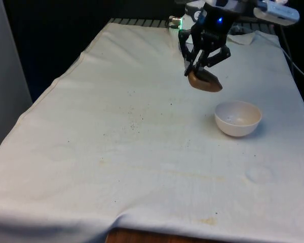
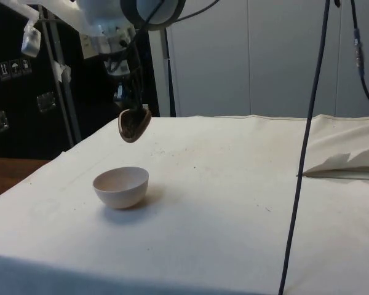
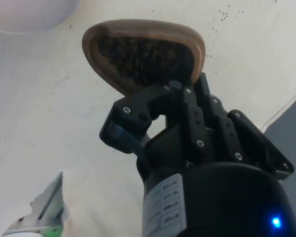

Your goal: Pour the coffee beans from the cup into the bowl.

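Here the fingers (image 1: 201,71) grip a tilted brown cup (image 1: 205,81) above the counter (image 1: 116,152), near the white bowl (image 1: 238,118). The wrist view alone reveals coffee beans (image 3: 143,54) inside.

bowl (image 3: 32,12) cut off by wrist view's edge, cup (image 3: 144,55) rim partly behind tool (image 3: 160,106)

We find a bowl (image 1: 238,118) standing on the table (image 1: 116,167), toward the front view's right. Above the table, behind the bowl and a little toward the front view's left, a cup (image 1: 205,80) hangs tilted in the gripper (image 1: 201,71), clear of the cloth. Coffee beans (image 3: 143,57) lie inside the cup. Loose specks (image 1: 134,121) lie scattered on the cloth left of the bowl.
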